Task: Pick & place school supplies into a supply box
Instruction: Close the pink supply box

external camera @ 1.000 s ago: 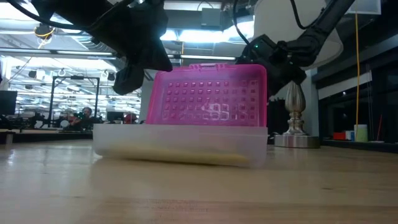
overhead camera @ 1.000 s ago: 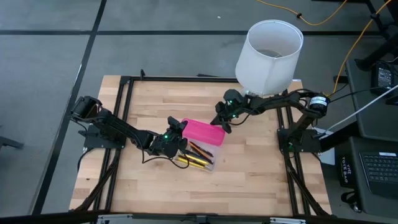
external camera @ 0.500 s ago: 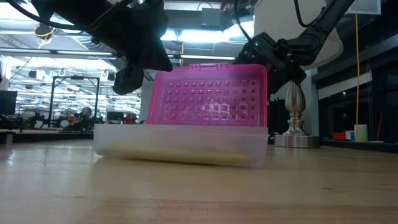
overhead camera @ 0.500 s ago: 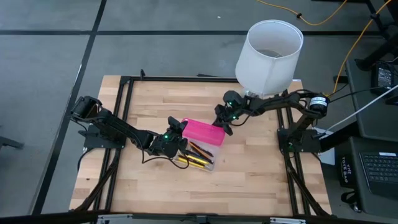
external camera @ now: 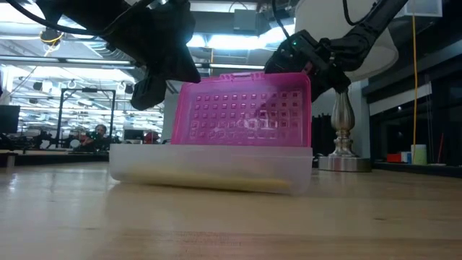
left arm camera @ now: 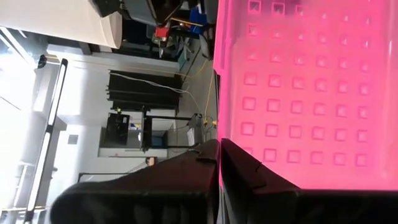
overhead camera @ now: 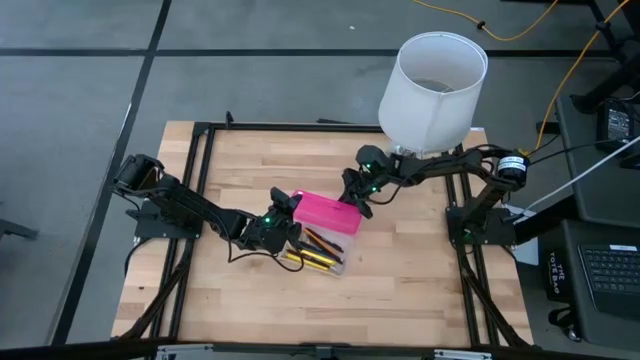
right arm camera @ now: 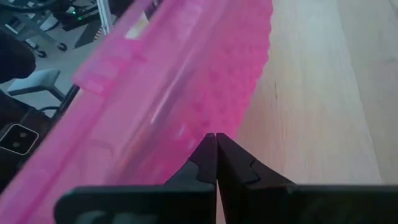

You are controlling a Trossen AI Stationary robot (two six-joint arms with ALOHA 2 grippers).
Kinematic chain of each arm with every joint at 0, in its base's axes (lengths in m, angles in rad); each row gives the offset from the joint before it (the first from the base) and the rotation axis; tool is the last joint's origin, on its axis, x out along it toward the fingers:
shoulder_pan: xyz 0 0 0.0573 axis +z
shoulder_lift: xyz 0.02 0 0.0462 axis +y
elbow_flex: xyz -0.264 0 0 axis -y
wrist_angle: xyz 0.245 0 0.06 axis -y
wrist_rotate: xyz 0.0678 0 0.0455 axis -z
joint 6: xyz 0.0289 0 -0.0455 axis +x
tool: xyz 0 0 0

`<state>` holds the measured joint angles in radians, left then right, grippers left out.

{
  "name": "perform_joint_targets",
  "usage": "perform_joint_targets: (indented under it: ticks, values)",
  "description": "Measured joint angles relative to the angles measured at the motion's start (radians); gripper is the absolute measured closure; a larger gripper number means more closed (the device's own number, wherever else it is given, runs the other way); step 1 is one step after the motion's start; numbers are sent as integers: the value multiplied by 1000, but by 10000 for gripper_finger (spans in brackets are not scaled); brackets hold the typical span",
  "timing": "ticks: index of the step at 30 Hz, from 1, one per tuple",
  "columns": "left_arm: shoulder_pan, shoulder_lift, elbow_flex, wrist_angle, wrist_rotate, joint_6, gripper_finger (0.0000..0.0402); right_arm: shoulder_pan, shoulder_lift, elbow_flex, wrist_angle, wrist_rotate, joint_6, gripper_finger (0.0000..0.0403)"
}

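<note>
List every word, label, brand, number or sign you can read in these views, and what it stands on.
No text can be read for certain.
White lettering on the black panel right of the table: too small to read.
Raised mark in the middle of the pink lid: blurred, unreadable.
No other lettering shows.

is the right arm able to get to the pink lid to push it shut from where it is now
Probably yes. The right gripper, fingers shut, already sits at the far top edge of the raised pink lid, with nothing between them. The left gripper, also shut, is at the lid's other end, clear of that path.
</note>
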<state>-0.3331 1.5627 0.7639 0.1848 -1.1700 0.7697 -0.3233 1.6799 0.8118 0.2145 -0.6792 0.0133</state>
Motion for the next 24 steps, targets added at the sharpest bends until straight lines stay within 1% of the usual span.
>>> perform_joint_targets:
  ticks: [5,10,16,19,24]
  values:
    - [0,0,0,1,-12,38,397,0,0,19,-11,-4,-21,400]
    - [0,0,0,1,-14,38,397,1,0,19,-11,-4,-18,400]
    - [0,0,0,5,-14,38,396,28,0,19,-4,-4,-21,400]
    - [0,0,0,29,-14,38,387,42,0,19,-2,-4,-23,400]
    - [0,0,0,60,-14,50,359,54,0,19,-2,11,-24,400]
